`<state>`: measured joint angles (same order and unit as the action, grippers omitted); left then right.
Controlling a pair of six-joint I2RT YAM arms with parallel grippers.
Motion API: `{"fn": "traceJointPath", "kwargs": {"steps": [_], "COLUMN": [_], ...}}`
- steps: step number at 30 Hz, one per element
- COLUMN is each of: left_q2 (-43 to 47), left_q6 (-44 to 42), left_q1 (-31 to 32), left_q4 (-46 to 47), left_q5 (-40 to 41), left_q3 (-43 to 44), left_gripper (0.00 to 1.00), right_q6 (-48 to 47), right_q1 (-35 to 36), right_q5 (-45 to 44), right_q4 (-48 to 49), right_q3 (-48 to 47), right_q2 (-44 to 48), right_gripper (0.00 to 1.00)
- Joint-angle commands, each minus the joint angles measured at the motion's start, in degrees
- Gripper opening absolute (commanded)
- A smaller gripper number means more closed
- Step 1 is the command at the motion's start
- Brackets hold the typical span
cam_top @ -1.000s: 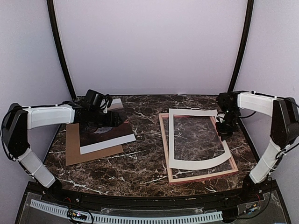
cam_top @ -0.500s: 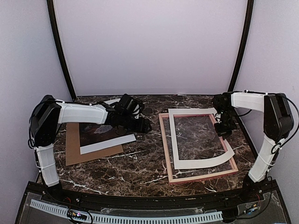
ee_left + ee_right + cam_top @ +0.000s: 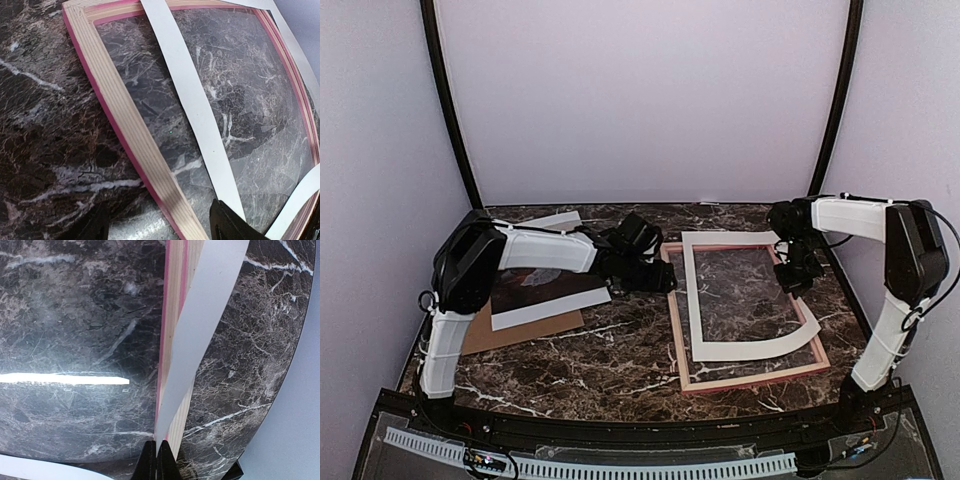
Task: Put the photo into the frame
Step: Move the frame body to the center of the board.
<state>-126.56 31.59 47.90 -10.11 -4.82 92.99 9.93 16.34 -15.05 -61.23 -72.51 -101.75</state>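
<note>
A: Top external – count?
B: One frame, back up, right of centre. One mat on it. One photo on the left, face up on one board, well apart from the frame.
A: Grippers?
B: Two. Left gripper spread over frame's left rail. Right gripper clamped on mat's far right edge.

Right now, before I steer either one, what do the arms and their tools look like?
Both arms match: the left arm and right arm have white-covered links joined by bulky black joint housings. Thin black cables run along each near the wrist. The left tool and right tool are black and taper toward their tips.
</note>
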Motion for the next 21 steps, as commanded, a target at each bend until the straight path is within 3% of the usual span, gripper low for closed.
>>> {"fn": "traceJointPath", "kwargs": {"steps": [1, 8, 13, 21], "left_q2": [-2.21, -6.88, -7.03, -6.65], "left_q6": [0.74, 0.18, 0.10, -0.11], "left_q1": [0.81, 2.19, 2.23, 1.43], "left_q4": [-1.98, -6.38, -8.14, -11.27], "left_q5": [0.02, 2.48, 7.41, 14.07], "left_q3": [4.16, 9.55, 9.35, 8.35], "left_gripper": [0.70, 0.59, 0.46, 0.36], "right_q6": [-0.18, -0.17, -0.18, -0.35], "right_q1": [1.13, 1.37, 1.65, 2.76], "right_q5": [-0.21, -0.26, 0.17, 2.16], "right_q4": [0.39, 0.48, 0.52, 0.75], "right_q3": [-0.18, -0.09, -0.08, -0.39], "right_q2": [2.19, 3.28, 4.06, 4.21], "right_gripper": [0.00, 0.00, 0.00, 0.00]}}
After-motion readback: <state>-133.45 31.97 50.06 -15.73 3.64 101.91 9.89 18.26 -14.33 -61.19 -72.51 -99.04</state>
